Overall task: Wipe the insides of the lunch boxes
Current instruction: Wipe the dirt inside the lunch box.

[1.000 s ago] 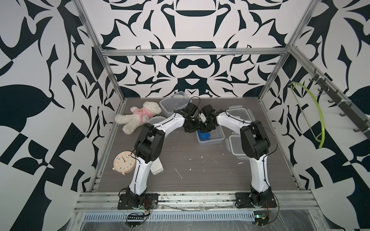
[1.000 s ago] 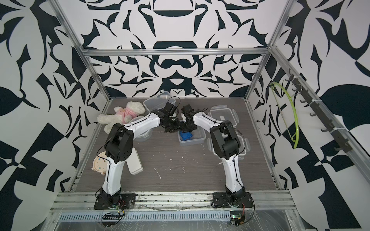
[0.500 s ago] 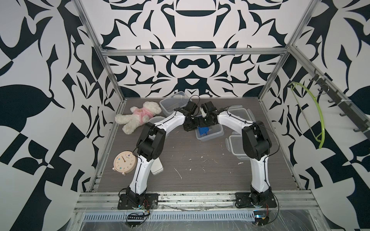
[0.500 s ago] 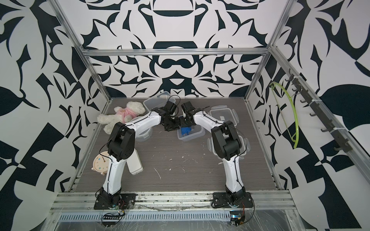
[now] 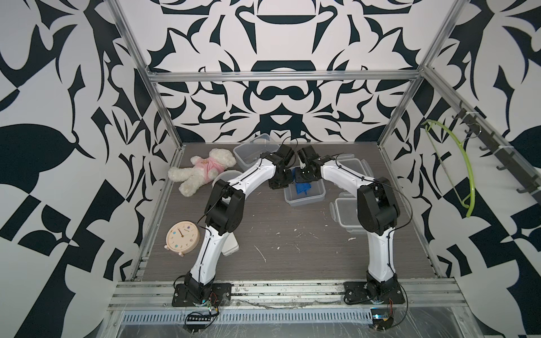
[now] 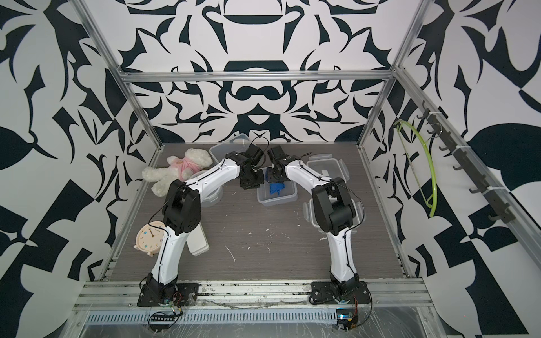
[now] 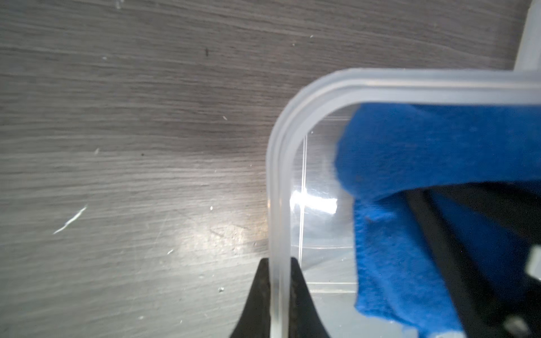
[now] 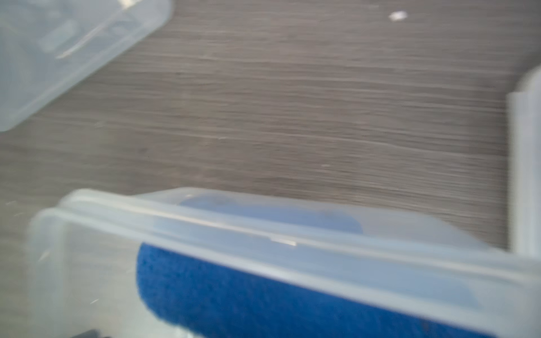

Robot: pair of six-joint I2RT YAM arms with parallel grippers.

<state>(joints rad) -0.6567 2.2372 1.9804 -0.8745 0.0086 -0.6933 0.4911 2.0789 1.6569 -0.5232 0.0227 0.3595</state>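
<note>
A clear rectangular lunch box (image 5: 317,195) (image 6: 289,196) stands open mid-table with a blue cloth (image 5: 301,188) (image 6: 276,188) inside. My left gripper (image 5: 281,183) (image 7: 279,270) is shut on this box's rim (image 7: 409,85) near a corner. My right gripper (image 5: 304,177) (image 6: 275,175) reaches into the box, shut on the blue cloth (image 7: 424,164) (image 8: 263,292); its fingertips are hidden by the cloth. A second rectangular lunch box (image 5: 253,149) (image 6: 224,148) (image 8: 58,44) stands open at the back. The round lunch box (image 5: 222,179) (image 6: 215,196) is mostly hidden under my left arm.
Two clip lids (image 5: 352,164) (image 5: 344,215) lie right of the box. A teddy bear (image 5: 205,171), a clock (image 5: 182,234) and a white case (image 5: 231,246) are on the left side. A green hanger (image 5: 461,175) hangs on the right wall. White crumbs dot the table's middle.
My left gripper has closed onto the box's rim. The box with the cloth has shifted slightly toward the back. The right gripper stays shut on the cloth.
</note>
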